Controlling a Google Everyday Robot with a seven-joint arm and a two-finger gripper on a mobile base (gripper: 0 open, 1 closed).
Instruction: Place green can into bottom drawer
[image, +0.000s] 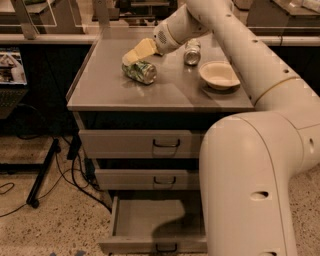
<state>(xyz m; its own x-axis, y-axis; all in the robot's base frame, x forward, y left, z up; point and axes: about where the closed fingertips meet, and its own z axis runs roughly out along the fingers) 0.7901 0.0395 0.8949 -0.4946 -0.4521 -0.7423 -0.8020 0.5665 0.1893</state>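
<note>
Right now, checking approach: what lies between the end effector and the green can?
Nothing in the camera view; the end effector sits just behind the green can.

Gripper at green can; bowl, silver can nearby; bottom drawer open.

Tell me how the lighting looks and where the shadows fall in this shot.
Camera view: warm, dim light; a dark shadow lies inside the open bottom drawer; the green can, right by the gripper, casts a soft shadow on the cabinet top.
</note>
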